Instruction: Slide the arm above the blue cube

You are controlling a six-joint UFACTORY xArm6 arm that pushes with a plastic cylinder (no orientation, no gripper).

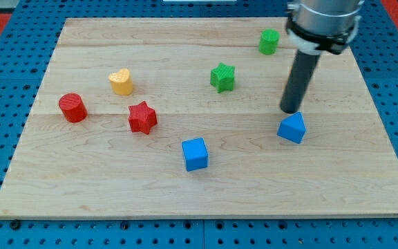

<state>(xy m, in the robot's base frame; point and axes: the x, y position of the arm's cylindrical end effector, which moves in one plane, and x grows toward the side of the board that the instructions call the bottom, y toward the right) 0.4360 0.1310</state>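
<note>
Seven blocks on the wooden board (81,187), and my tip (291,111) is parked over on the view's right.

Count goes two red, two green, two blue, one yellow. Reds: a red cylinder (72,108) at the view's left and a red star (142,117) near it. Greens: a green star (222,77) mid-board and a green cylinder (269,41) up top. The lone yellow heart (121,81) sits up-left of the red star. Blues: the blue cube (195,153) is low in the middle, well apart from my tip, and a blue block (292,128) with a peaked top (wedge-ish, hard to say exactly) sits just below my tip, about touching or a hair off. It's only a plain rod, nothing to open or close, holding nothing.
</note>
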